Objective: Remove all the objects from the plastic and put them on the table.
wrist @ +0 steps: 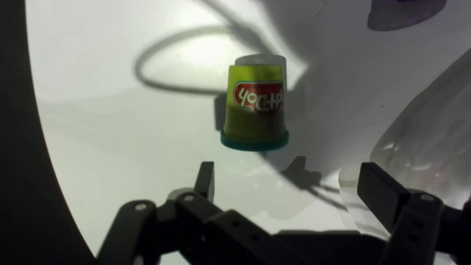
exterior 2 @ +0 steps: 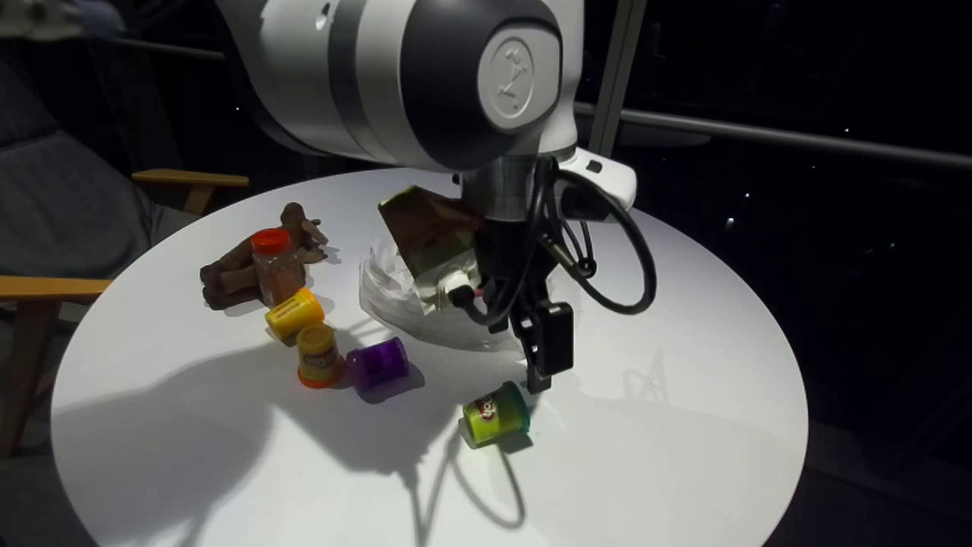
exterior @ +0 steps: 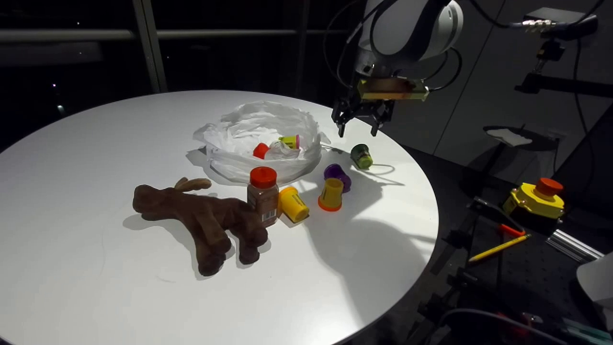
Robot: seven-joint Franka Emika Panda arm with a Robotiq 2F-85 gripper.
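The white plastic bag lies open on the table. Inside it, in an exterior view, are a yellow-green pot with a pink lid and a red item, partly covered by plastic. The bag also shows in the wrist view. My gripper is open and empty, above the table beside the bag. A green pot with a dark green lid lies on its side on the table. In the wrist view this pot is ahead of the open fingers, not between them.
On the table are a purple pot, an upright yellow pot on its orange lid, a tilted yellow pot, a red-lidded jar and a brown plush toy. The table's edge is near the green pot.
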